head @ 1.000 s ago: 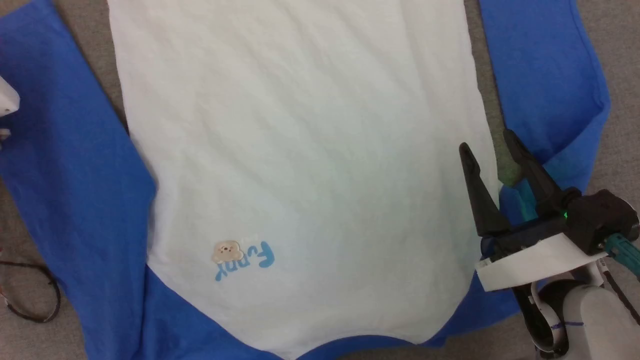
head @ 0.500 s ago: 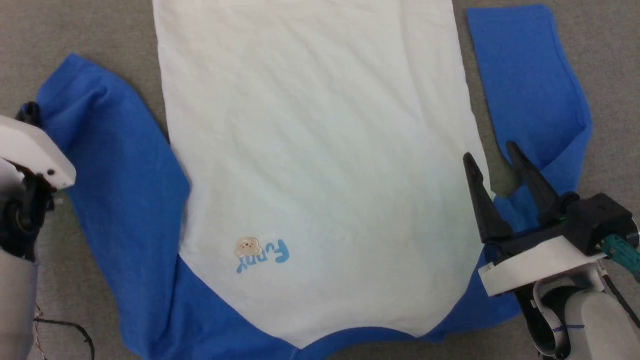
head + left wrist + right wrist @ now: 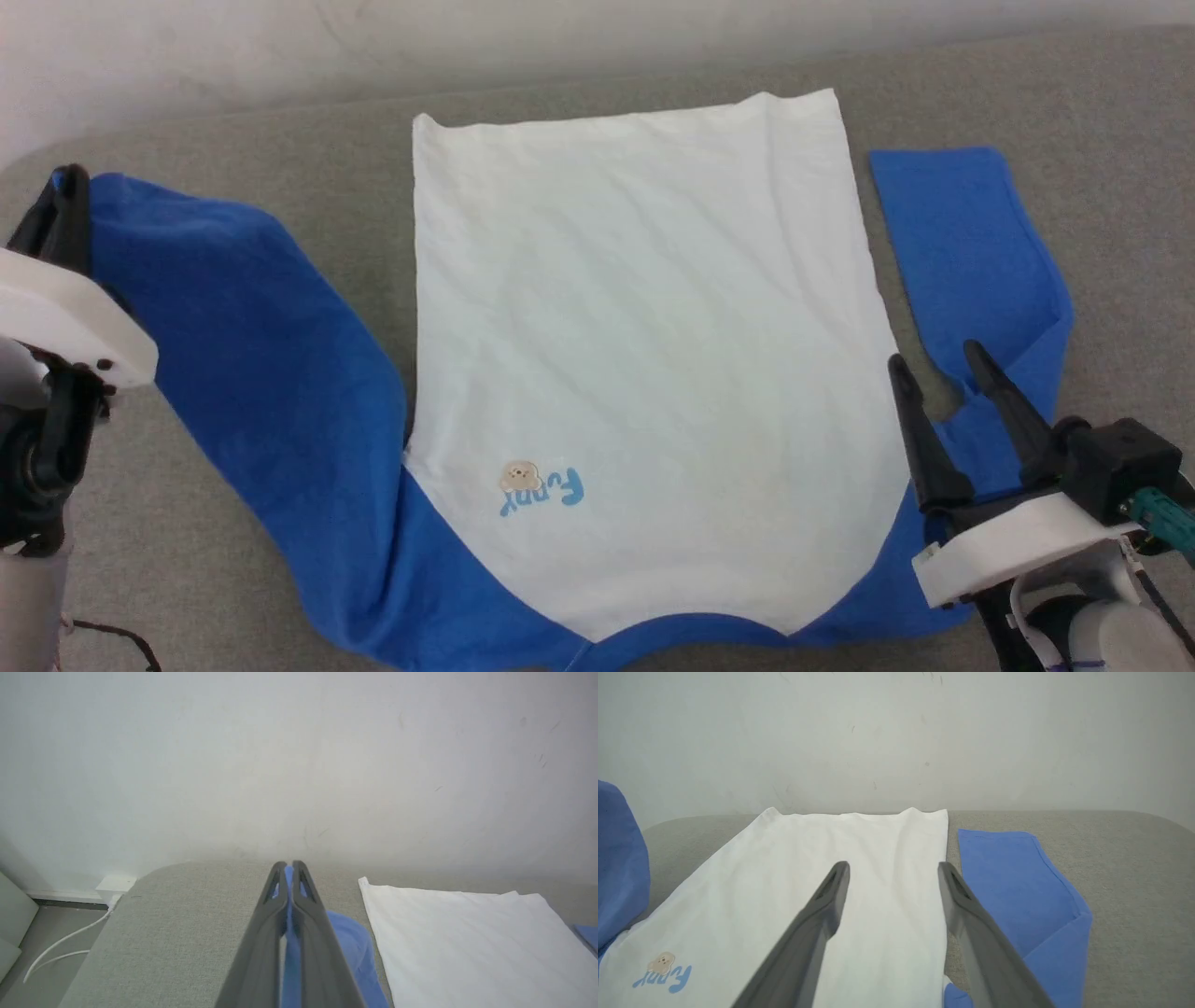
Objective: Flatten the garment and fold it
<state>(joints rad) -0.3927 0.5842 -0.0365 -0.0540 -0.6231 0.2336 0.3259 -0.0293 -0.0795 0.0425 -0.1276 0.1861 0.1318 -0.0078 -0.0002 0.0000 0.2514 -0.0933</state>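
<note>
Garment [image 3: 644,327] on grey counter [image 3: 1102,140]; print [image 3: 555,490] "Funny", bear patch [image 3: 520,476]. Left gripper [image 3: 289,864] fingers pinching blue sleeve [image 3: 243,327]; right gripper [image 3: 893,870] fingers spread.

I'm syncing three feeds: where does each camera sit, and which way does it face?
Head view: on the head, looking forward and down at the garment on a grey surface; left gripper at left edge, right gripper lower right.
Left wrist view: on the left wrist, facing the wall along shut fingers pinching the blue sleeve.
Right wrist view: on the right wrist, facing the wall along open fingers over the garment.
Shared: both wrist views show the wall.
</note>
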